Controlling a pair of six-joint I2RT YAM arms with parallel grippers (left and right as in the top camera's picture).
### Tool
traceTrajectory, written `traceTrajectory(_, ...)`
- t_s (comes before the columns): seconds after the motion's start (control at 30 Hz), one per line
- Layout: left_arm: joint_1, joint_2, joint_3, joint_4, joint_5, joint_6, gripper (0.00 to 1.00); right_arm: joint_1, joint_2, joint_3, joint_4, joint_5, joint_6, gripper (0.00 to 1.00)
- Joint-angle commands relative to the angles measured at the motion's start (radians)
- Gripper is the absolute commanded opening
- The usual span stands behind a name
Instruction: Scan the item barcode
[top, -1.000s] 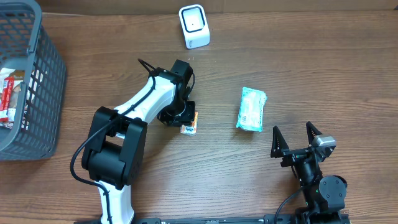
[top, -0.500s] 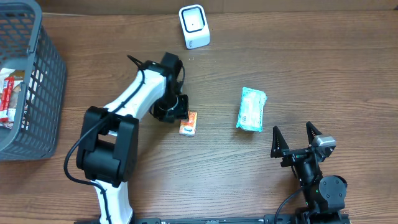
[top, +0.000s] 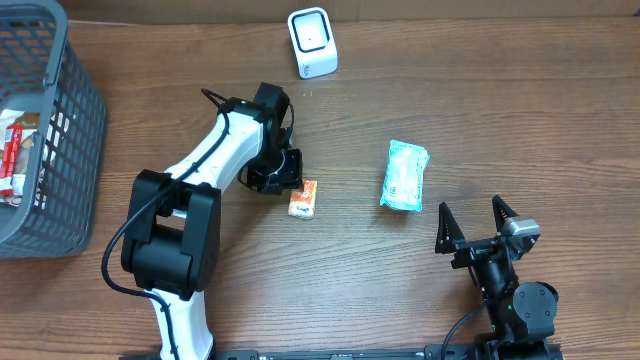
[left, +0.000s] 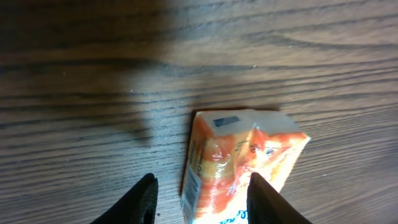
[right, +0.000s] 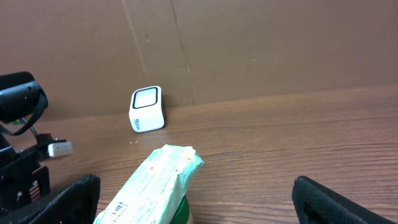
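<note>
Overhead: straight down, whole table (top: 500, 110). Left wrist: close, angled down at orange packet (left: 242, 162). Right wrist: low, facing the back wall (right: 249, 50), shares white scanner (right: 147, 109) with overhead.

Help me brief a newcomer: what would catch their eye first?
The small orange packet lying at the centre of the brown wooden table, the left gripper open astride one end. Next, the white cube-shaped scanner at the far edge and the grey mesh basket at the left edge.
</note>
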Motion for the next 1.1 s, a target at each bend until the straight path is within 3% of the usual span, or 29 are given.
traceTrajectory(0.0,-0.004,-0.006,-0.042,0.018,0.019,0.018,0.35,-0.003,-0.009,-0.011,0.003,0.010,0.004,1.00)
traceTrajectory(0.27,-0.010,-0.006,-0.106,0.088,0.037,0.018,0.21,-0.003,-0.009,-0.011,0.003,0.010,0.004,1.00)
traceTrajectory(0.4,-0.010,-0.006,-0.108,0.088,0.036,0.019,0.04,-0.003,-0.009,-0.011,0.003,0.010,0.004,1.00)
traceTrajectory(0.77,0.058,-0.112,0.071,-0.042,-0.002,0.138,0.04,-0.003,-0.009,-0.011,0.003,0.010,0.004,1.00)
traceTrajectory(0.93,0.030,-0.243,0.115,-0.119,-0.317,0.087,0.04,-0.003,-0.009,-0.011,0.003,0.010,0.004,1.00)
traceTrajectory(1.07,-0.010,-0.259,0.114,-0.155,-0.390,0.066,0.04,-0.003,-0.009,-0.011,0.003,0.010,0.004,1.00)
